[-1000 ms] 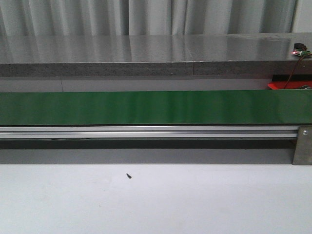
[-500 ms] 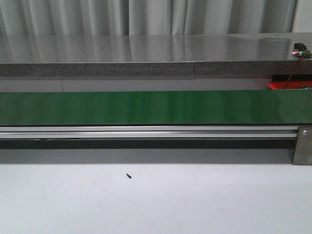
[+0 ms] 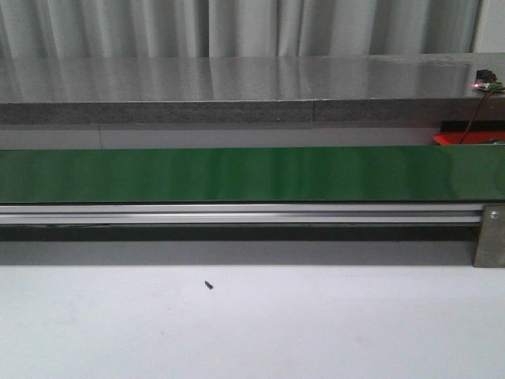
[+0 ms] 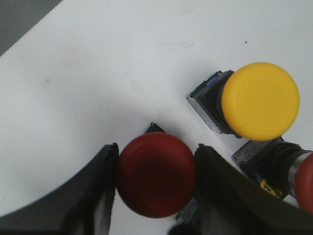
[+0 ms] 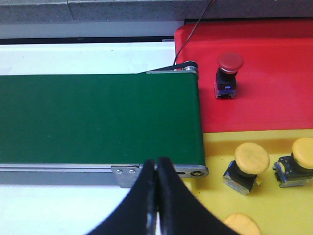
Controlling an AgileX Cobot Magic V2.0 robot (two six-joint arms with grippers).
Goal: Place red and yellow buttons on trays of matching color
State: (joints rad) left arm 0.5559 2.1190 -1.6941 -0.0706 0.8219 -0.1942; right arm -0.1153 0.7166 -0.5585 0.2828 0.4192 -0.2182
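While the front view only catches a thin sliver of the red tray [image 3: 461,139] past the green belt [image 3: 237,174], the right wrist view shows much more of it, one red button [image 5: 227,74] upright on it, yellow tray [image 5: 274,205] alongside. Right gripper [image 5: 156,169] fingers are pressed together, holding nothing. Left gripper [image 4: 156,178] is clamped on a red button [image 4: 156,174], cap facing the camera, near a yellow button [image 4: 259,100].

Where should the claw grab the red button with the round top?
Grab the red button by its round cap, coming down from above. The cap is wider than the body beneath, so its edge gives two sides to pinch. The left claw has fingers on both sides already.
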